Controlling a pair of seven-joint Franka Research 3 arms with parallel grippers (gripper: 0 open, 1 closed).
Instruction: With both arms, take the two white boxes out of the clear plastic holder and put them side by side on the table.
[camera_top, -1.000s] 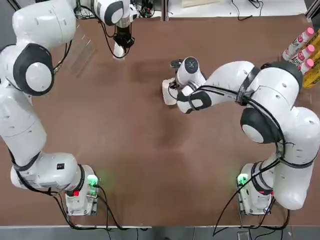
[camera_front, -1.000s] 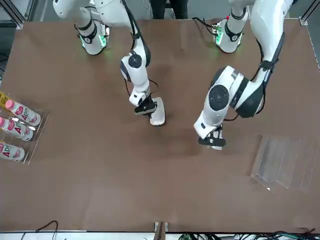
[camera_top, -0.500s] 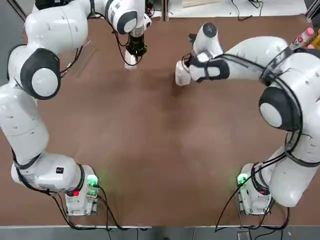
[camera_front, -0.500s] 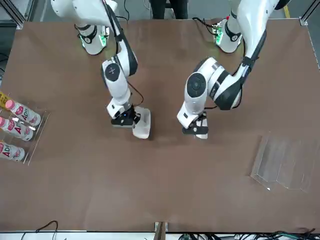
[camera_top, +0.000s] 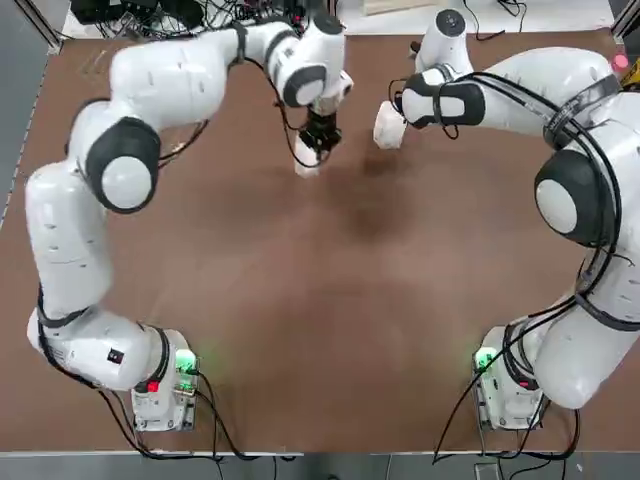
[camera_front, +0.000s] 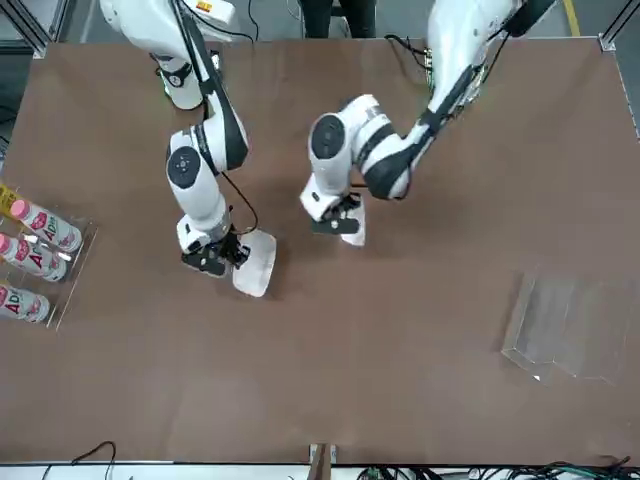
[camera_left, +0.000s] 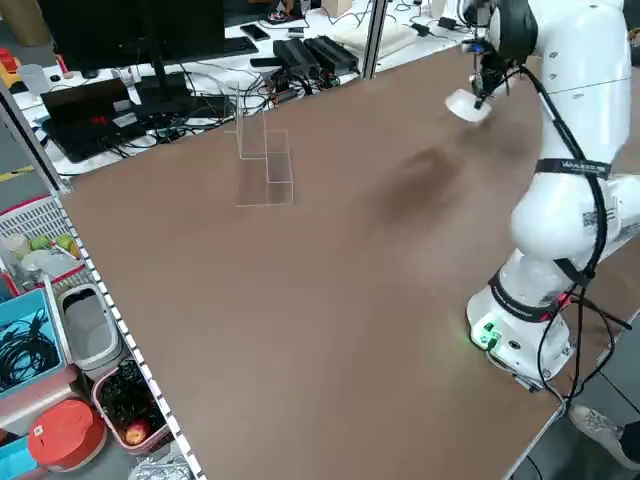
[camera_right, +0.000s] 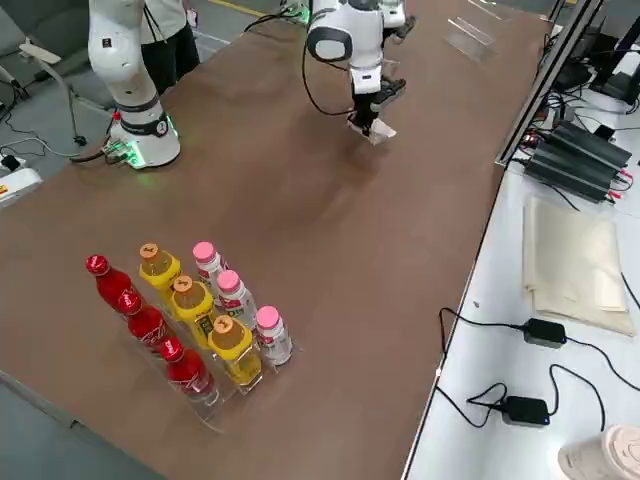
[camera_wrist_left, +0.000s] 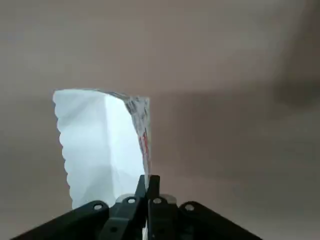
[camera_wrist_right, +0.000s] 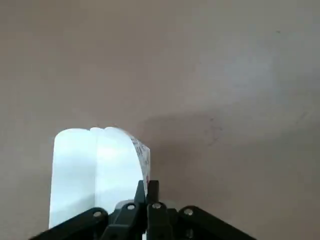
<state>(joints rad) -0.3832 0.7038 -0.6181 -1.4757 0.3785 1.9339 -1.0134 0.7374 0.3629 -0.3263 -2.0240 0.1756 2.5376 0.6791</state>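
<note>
Well clear of the clear plastic holder (camera_front: 570, 328), above the table (camera_top: 330, 300), one white box (camera_front: 351, 222) is clamped by the left gripper (camera_front: 333, 214). Farther from the holder, the second box (camera_front: 252, 263) is pinched by the right gripper (camera_front: 212, 257); the boxes are kept apart.

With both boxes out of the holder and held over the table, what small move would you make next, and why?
Probably bring the two grippers closer together and lower them. The left gripper is shut on one white box and the right gripper on the other box; both hang above the table with a gap between them, the holder empty off to the side.
</note>
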